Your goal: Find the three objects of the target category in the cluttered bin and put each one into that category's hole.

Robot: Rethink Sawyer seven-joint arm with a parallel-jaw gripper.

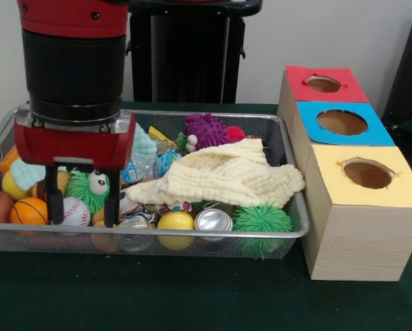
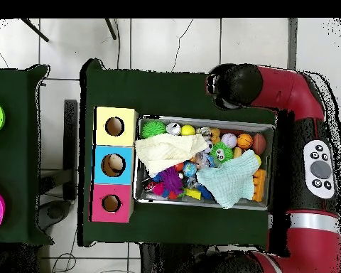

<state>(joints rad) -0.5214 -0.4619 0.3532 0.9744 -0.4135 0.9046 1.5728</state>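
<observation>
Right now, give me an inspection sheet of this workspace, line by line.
Surface: dark green cloth-covered table, bare in front of the bin.
Job's things: silver wire-mesh bin full of toys; three wooden boxes with round holes, topped red, blue and yellow.
Clutter: cream muslin cloth and pale blue cloth draped over the contents; small basketball, baseball, silver can, green spiky ball, purple spiky toy.
Gripper: black-fingered gripper open, fingers pointing down in the air near the bin's front edge.
Cables: nothing seen on the table.
Surroundings: tiled floor; second green table alongside.
</observation>
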